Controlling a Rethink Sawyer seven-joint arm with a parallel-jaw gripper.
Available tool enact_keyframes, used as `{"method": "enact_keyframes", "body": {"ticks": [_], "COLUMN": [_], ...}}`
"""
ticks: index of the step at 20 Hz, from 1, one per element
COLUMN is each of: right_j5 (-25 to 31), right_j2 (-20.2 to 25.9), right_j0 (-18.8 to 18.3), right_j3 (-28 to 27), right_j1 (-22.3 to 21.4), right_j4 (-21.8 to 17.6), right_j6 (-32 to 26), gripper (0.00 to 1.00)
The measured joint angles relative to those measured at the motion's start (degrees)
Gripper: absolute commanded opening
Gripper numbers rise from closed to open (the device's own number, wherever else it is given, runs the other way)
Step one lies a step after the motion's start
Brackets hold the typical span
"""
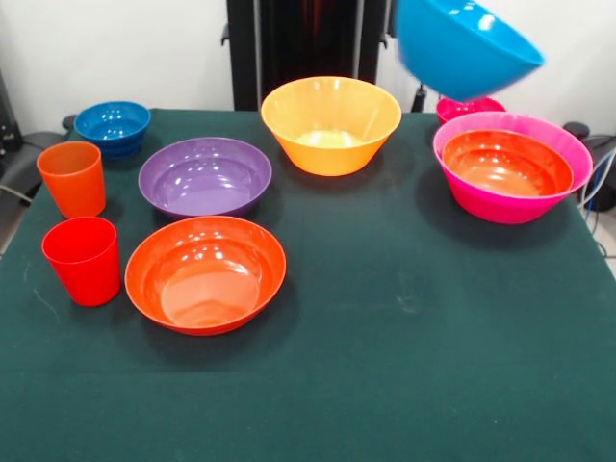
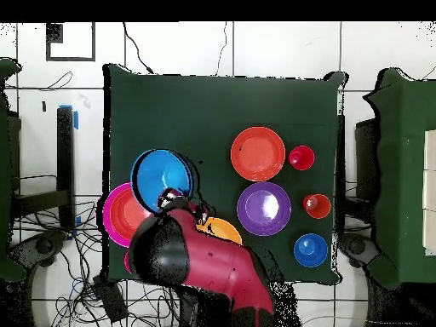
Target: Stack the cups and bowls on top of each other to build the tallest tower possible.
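- Blue bowl (image 1: pixel 466 45) aloft, tilted, presumably carried; gripper itself hidden, grip impossible to tell.
- Tower (image 1: pixel 513 166) directly below and slightly right in front view: pink bowl with red-orange bowl (image 1: pixel 506 163) nested inside.

My big blue bowl (image 1: pixel 465 46) hangs tilted above the tower (image 1: pixel 512 166), a red-orange bowl nested in the large pink one. Purple (image 1: pixel 204 176), yellow-orange (image 1: pixel 330 124) bowls and both cups (image 1: pixel 72 177) sit apart.

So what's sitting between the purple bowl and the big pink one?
In the front view, the yellow-orange bowl stands between the purple bowl and the large pink bowl, set slightly farther back; otherwise only bare green cloth.
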Motion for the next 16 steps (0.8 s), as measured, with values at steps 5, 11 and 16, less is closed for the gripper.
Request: {"method": "enact_keyframes", "body": {"ticks": [5, 11, 16], "right_j5": [-5.39, -12.23, -17.70], "right_j2": [1.65, 2.23, 2.24], "right_j0": [-12.01, -23.00, -26.50], "right_j3": [4.02, 8.64, 12.90], "right_j1": [-1.09, -1.10, -0.62], "right_j4": [-4.31, -9.96, -14.34], "right_j6": [0.00, 0.00, 0.00], "gripper": [0.00, 0.00, 0.00]}}
